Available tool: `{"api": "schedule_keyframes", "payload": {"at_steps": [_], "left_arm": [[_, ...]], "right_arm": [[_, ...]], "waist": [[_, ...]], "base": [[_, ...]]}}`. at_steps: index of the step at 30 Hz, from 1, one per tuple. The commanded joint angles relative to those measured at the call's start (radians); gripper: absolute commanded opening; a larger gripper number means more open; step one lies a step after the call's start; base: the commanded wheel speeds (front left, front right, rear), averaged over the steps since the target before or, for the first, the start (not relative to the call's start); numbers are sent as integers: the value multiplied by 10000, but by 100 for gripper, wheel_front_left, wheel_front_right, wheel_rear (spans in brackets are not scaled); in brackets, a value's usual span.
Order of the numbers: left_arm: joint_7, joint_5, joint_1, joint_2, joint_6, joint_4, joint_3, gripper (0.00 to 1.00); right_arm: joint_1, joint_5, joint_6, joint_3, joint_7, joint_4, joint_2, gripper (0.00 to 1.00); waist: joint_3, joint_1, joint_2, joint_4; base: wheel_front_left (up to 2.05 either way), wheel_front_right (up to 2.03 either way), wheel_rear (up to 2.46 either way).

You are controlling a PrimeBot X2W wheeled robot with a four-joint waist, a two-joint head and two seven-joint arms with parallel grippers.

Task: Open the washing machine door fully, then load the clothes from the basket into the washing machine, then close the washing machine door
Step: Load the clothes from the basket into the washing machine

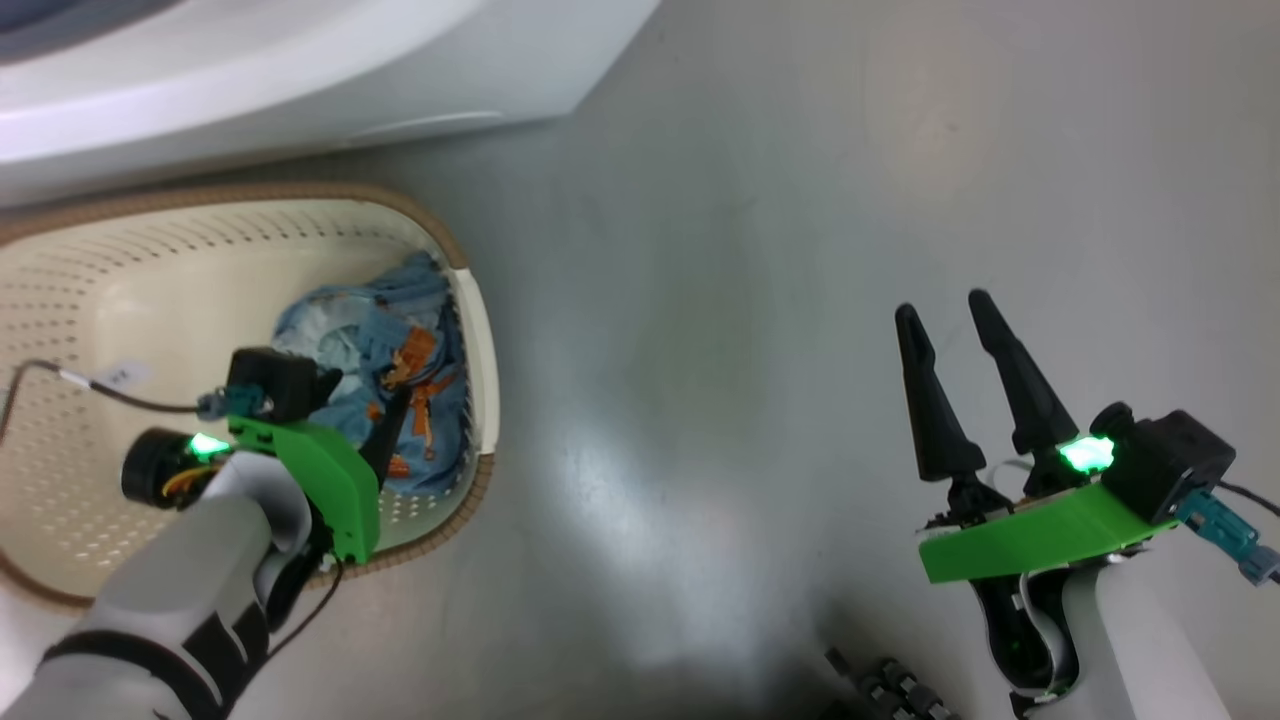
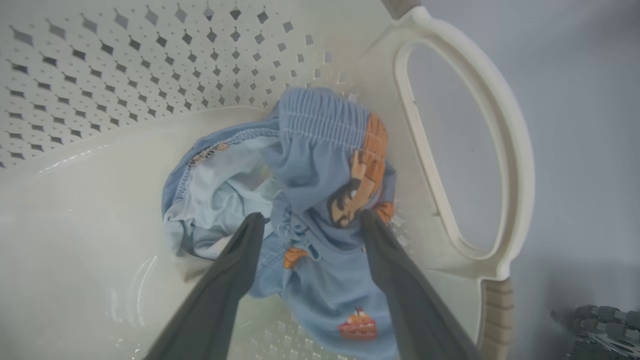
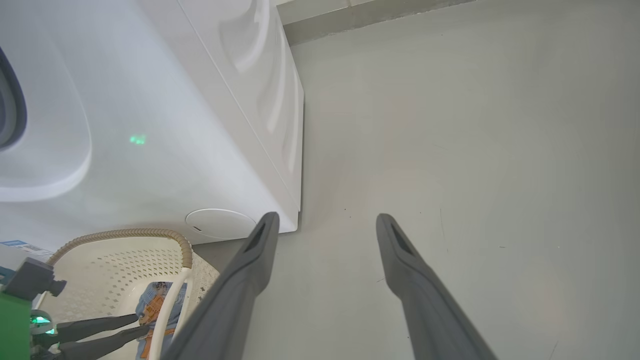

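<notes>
Clothes (image 2: 310, 150), in basket (image 2: 150, 60): bundle lies between our left claw's (image 2: 311, 216) spread fingers; our right claw (image 1: 942, 305) spread, well apart.

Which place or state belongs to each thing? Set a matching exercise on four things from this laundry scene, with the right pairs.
1 clothes
2 basket
3 left gripper
4 right gripper

A open, over the floor
B on the floor beside the washing machine
C heaped inside the basket
D open, fingers either side of the clothes

Pairs: 1-C, 2-B, 3-D, 4-A
</notes>
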Motion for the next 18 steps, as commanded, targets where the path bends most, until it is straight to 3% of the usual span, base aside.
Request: {"api": "schedule_keyframes", "payload": {"at_steps": [1, 13, 14, 15, 16, 17, 18], "left_arm": [[-6, -243, -168, 339, -16, -118, -62, 100], [19, -1317, -832, 535, -16, -389, -1121, 100], [75, -1400, -836, 540, -16, -430, -1160, 77], [103, -1449, -847, 552, -16, -454, -1194, 45], [107, -1479, -860, 560, -16, -465, -1221, 27], [114, -1523, -860, 556, -16, -477, -1242, 0], [125, -1572, -852, 549, -16, -505, -1259, 0]], "right_arm": [[52, 43, 29, 269, -120, -276, 31, 100], [-126, 224, 29, 284, -120, -392, 34, 100], [-135, 224, 29, 294, -120, -392, 34, 100], [-146, 223, 29, 299, -120, -394, 34, 100], [-158, 221, 29, 296, -120, -395, 34, 100], [-166, 213, 29, 287, -120, -394, 34, 100], [-172, 201, 29, 275, -120, -391, 34, 100]], "waist": [[343, 0, -1, -222], [689, 0, -1, -272], [698, 0, -1, -273], [704, 0, -1, -273], [705, 0, -1, -268], [696, 0, -1, -259], [678, 0, -1, -247]], "base": [[0, 0, 0], [0, 0, 0], [0, 0, 0], [0, 0, 0], [0, 0, 0], [0, 0, 0], [0, 0, 0]]}}
